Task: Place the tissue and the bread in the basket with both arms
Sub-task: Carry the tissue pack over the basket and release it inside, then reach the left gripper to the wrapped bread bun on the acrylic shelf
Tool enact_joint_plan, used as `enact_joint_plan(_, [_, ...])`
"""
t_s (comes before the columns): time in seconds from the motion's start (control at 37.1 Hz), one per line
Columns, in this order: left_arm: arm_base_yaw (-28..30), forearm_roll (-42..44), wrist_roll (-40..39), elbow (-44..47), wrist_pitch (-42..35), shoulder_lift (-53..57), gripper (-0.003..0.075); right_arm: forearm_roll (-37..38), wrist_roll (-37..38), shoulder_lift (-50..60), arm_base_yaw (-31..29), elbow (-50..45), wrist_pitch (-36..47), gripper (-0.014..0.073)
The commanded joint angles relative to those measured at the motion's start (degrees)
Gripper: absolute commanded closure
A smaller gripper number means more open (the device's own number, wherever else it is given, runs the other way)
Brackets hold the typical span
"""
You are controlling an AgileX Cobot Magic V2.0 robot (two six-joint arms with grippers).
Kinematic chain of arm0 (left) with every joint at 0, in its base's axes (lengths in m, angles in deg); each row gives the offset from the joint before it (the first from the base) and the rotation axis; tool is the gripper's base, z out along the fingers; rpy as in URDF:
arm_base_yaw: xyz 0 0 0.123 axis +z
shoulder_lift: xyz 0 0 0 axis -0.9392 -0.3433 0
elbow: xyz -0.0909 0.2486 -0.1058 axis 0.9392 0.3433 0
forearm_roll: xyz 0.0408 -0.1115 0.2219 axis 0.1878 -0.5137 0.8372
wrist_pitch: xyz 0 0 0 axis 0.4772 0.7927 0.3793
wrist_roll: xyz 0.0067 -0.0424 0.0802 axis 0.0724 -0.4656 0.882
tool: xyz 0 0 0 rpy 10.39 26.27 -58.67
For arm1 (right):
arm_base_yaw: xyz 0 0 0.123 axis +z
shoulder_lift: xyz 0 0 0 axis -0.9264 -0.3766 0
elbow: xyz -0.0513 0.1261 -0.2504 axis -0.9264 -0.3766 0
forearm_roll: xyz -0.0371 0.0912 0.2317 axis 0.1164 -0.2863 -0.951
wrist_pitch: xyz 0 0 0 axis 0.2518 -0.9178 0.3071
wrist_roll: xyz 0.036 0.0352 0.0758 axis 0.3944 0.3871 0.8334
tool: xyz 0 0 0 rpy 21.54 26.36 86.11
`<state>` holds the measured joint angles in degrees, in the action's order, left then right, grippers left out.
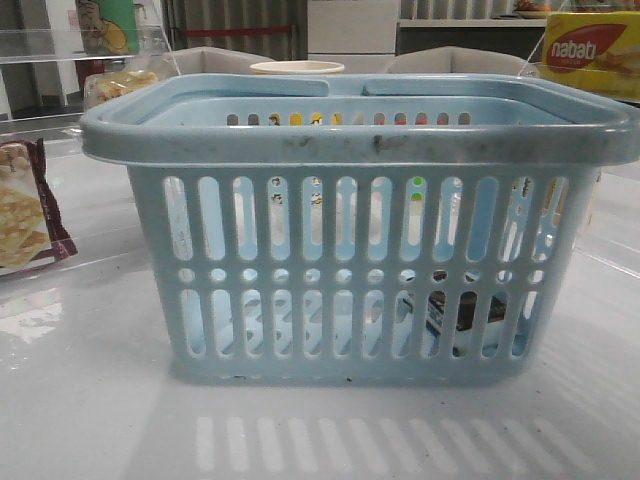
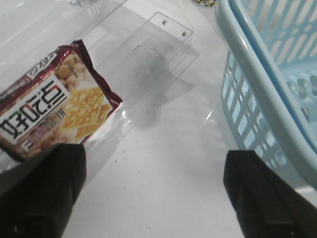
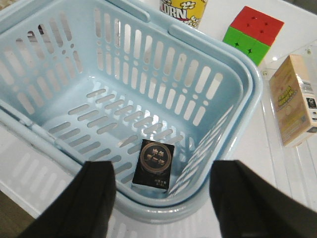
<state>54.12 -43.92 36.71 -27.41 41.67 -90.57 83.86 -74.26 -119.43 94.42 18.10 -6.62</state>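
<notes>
The basket [image 1: 350, 150] is sitting mid-table, filling the front view, its scuffed rim running across and its handles lying folded down along the rim. The white table [image 1: 90, 420] is carrying it and reflecting the slotted wall at 6 o'clock. The maroon-edged cracker bag [image 1: 25, 215] is lying at 9 o'clock from the basket, apart from it, and is showing again in the left wrist view [image 2: 52, 106] on a clear plastic sheet. The yellow nabati box [image 1: 590, 50] is standing at 2 o'clock, behind the rim. The left gripper [image 2: 156, 193] is hovering over bare table between the cracker bag and the basket wall [image 2: 257, 94], its fingers spread wide and holding nothing. The right gripper [image 3: 163, 203] is hanging over the basket's near rim [image 3: 148, 208], fingers likewise parted and empty. The tissue [image 3: 154, 164] is lying flat on the basket floor, close to a corner; through the front slots it is showing dark, low at 4 o'clock [image 1: 462, 312]. Outside the basket, the right wrist view is showing a tan carton [image 3: 295, 101], a red-and-green puzzle cube [image 3: 252, 33] and a yellow popcorn cup [image 3: 182, 11]. The bread is not identifiable for certain.
</notes>
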Motion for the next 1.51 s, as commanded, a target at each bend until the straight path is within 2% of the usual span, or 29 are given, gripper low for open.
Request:
enact_joint_plan(0.0, [-0.4, 0.3, -0.1, -6.9, -6.0, -6.2, 0.0106, 1.7, -0.5, 3.1, 0.0, 0.5, 2.5, 0.0071])
enact_joint_plan(0.19, [1.5, -0.4, -0.1, -17.8, -5.5, -18.3, 0.0106, 1.7, -0.5, 3.7, 0.0, 0.5, -0.6, 0.0071])
enact_joint_plan(0.4, [6.0, -4.6, -0.2, -30.5, -4.8, -29.8, 0.0106, 1.7, -0.5, 3.3, 0.0, 0.5, -0.7, 0.0071])
enact_joint_plan(0.65, [8.1, -6.1, -0.2, -44.7, -3.8, -42.3, 0.0106, 1.7, -0.5, 3.3, 0.0, 0.5, -0.7, 0.0071])
enact_joint_plan(0.86, [8.0, -6.2, -0.2, -53.2, -3.9, -50.4, 0.0106, 1.7, -0.5, 3.3, 0.0, 0.5, -0.7, 0.0071])
enact_joint_plan(1.0, [8.1, -6.0, -0.2, -55.1, -4.4, -53.4, 0.0115, 1.7, -0.5, 3.3, 0.0, 0.5, -0.7, 0.0071])
enact_joint_plan(1.08, [8.1, -5.6, -0.2, -55.2, -5.3, -54.1, 0.0157, 1.7, -0.5, 3.3, 0.0, 0.5, -0.7, 0.0071])
enact_joint_plan(1.16, [8.1, -5.6, -0.2, -55.2, -5.7, -54.4, 0.0235, 1.7, -0.5, 3.3, 0.0, 0.5, -0.7, 0.0071])
enact_joint_plan(1.32, [8.1, -5.6, -0.2, -55.2, -6.1, -54.4, 0.0461, 1.7, -0.5, 3.3, 0.0, 0.5, -0.7, 0.0071])
enact_joint_plan(1.48, [8.1, -5.6, -0.2, -55.3, -5.6, -53.8, 0.0624, 1.7, -0.5, 3.3, 0.0, 0.5, -0.7, 0.0071])
